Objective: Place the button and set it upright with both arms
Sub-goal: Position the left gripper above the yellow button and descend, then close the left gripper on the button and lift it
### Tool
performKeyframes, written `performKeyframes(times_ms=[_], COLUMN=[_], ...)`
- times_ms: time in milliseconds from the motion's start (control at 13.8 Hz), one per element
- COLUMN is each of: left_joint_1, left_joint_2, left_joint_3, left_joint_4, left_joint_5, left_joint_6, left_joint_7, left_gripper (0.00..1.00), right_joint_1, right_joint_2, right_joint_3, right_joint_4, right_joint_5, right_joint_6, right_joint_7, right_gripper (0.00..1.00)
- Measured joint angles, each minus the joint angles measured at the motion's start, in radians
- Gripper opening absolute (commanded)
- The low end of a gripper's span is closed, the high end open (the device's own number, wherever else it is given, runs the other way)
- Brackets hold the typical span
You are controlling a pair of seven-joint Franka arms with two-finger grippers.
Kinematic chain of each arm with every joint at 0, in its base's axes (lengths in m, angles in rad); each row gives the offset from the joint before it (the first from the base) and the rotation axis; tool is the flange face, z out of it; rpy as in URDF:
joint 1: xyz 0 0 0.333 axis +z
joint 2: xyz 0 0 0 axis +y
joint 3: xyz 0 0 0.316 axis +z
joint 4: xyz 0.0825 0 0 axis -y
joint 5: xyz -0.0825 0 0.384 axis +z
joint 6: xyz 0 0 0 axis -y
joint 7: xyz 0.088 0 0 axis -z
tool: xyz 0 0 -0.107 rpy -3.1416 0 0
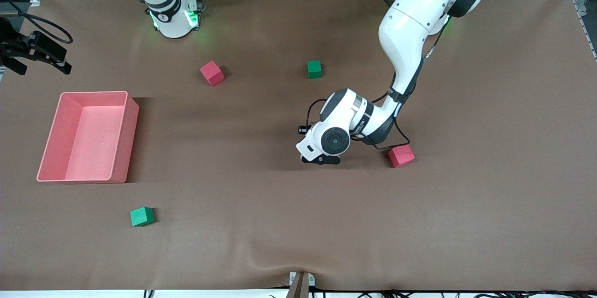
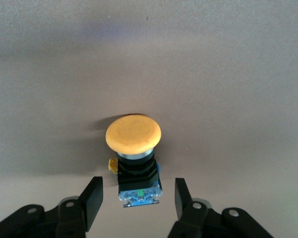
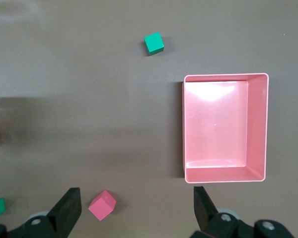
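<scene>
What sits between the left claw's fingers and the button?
Nothing: in the left wrist view the left claw is open, its fingers flanking the button with bare table showing in both gaps.

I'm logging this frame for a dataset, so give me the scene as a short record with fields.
button: orange-capped black push-button lying on its side on the brown table
left gripper: open, low, fingers either side of the button's bluish end
right gripper: open, waiting high above the table
bin: pink plastic tray, empty, toward the right arm's end
cubes: two red, two green foam cubes, scattered
</scene>
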Motion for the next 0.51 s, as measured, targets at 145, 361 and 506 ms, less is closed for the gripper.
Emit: performKeyframes(times_ms=[145,361,506], left_joint_1=[-0.001,-0.004,-0.004], left_joint_2=[0.001,0.008,0.015], left_joint_3=[0.001,0.001,0.002], left_joint_4=[0.0,0.0,-0.001], left_joint_5=[0.0,0.0,0.0], left_joint_6=[-0.005,-0.009,-0.011], left_joint_7=[0.005,0.018,0.03], left_gripper=[0.64,0.61,0.6], right_joint_1=[0.0,0.0,0.0], right_joint_2=[0.0,0.0,0.0], right_joint_3=[0.0,0.0,0.0], right_joint_4=[0.0,0.0,0.0], right_joint_5=[0.0,0.0,0.0], right_joint_6=[0.0,0.0,0.0], right_joint_7=[0.0,0.0,0.0], right_gripper=[1.0,1.0,1.0])
